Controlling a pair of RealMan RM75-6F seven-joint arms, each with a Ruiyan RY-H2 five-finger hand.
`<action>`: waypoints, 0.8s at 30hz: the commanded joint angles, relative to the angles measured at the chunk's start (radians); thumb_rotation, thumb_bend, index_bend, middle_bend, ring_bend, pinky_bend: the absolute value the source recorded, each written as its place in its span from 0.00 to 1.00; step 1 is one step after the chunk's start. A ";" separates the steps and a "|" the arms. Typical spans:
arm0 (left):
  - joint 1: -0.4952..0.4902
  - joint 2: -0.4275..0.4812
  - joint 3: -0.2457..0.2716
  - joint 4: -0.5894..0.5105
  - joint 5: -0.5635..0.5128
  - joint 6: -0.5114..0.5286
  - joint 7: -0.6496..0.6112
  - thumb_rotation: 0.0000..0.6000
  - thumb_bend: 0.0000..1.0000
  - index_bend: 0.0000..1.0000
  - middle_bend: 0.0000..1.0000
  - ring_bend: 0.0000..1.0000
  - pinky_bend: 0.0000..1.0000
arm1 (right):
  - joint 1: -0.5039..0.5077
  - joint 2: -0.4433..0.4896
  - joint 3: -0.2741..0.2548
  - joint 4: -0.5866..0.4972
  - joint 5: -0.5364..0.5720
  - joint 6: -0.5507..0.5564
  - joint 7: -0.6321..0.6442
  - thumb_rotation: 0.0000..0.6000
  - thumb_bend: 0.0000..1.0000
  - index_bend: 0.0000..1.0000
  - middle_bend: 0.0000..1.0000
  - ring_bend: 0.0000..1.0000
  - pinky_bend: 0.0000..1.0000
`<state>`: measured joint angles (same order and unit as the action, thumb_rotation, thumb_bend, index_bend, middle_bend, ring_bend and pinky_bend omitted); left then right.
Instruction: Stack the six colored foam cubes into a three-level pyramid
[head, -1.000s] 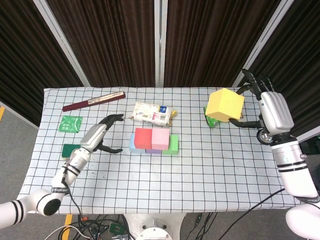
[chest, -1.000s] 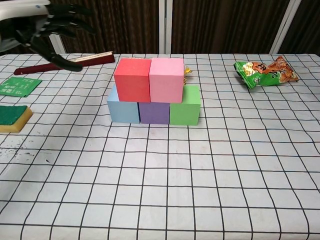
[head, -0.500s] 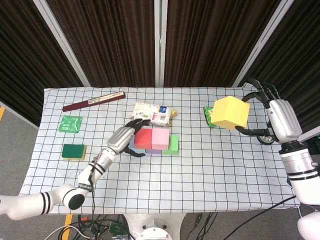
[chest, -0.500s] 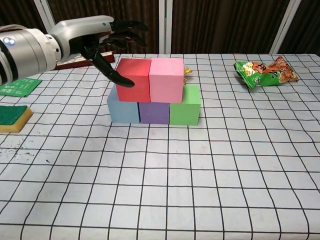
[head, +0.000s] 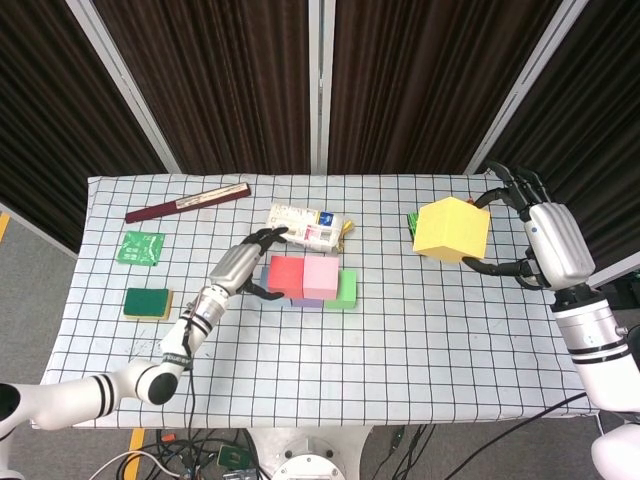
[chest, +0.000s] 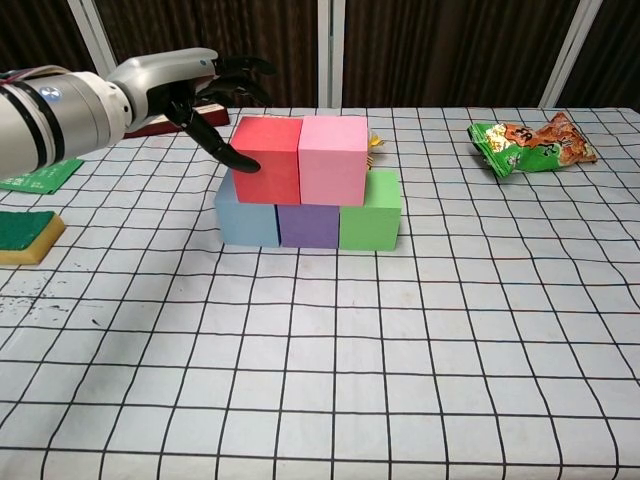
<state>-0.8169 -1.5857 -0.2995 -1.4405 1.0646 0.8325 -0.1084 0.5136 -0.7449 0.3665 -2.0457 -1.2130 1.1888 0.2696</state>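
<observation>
Raised off the table at the right, the right hand (head: 545, 240) grips the yellow cube (head: 452, 229) in the air, near a green snack bag (chest: 530, 143). Fingers spread and holding nothing, the left hand (chest: 190, 90) sits at the red cube's (chest: 266, 158) left side, thumb tip against it. Red cube and pink cube (chest: 333, 158) sit side by side on a row of blue cube (chest: 247, 220), purple cube (chest: 308, 225) and green cube (chest: 370, 215) on the checked tablecloth (chest: 400, 350).

checked table (chest: 420, 380), cube row (chest: 308, 222), sponge (chest: 24, 235), snack bag (chest: 532, 143)
</observation>
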 joint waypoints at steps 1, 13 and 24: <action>-0.002 -0.004 -0.002 0.006 -0.002 -0.004 -0.008 1.00 0.00 0.05 0.21 0.00 0.09 | -0.001 -0.001 0.001 0.001 0.001 -0.001 -0.001 1.00 0.15 0.00 0.63 0.12 0.00; -0.007 -0.042 0.012 0.034 0.009 0.032 0.023 1.00 0.00 0.06 0.31 0.04 0.09 | -0.022 -0.012 -0.005 -0.001 -0.021 0.015 0.003 1.00 0.16 0.00 0.63 0.12 0.00; -0.009 -0.071 0.009 0.070 -0.002 0.054 0.051 1.00 0.00 0.08 0.42 0.08 0.11 | -0.032 -0.010 -0.009 0.013 -0.063 0.004 0.054 1.00 0.16 0.00 0.63 0.12 0.00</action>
<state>-0.8261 -1.6568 -0.2908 -1.3704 1.0630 0.8865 -0.0576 0.4821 -0.7552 0.3570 -2.0338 -1.2746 1.1927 0.3234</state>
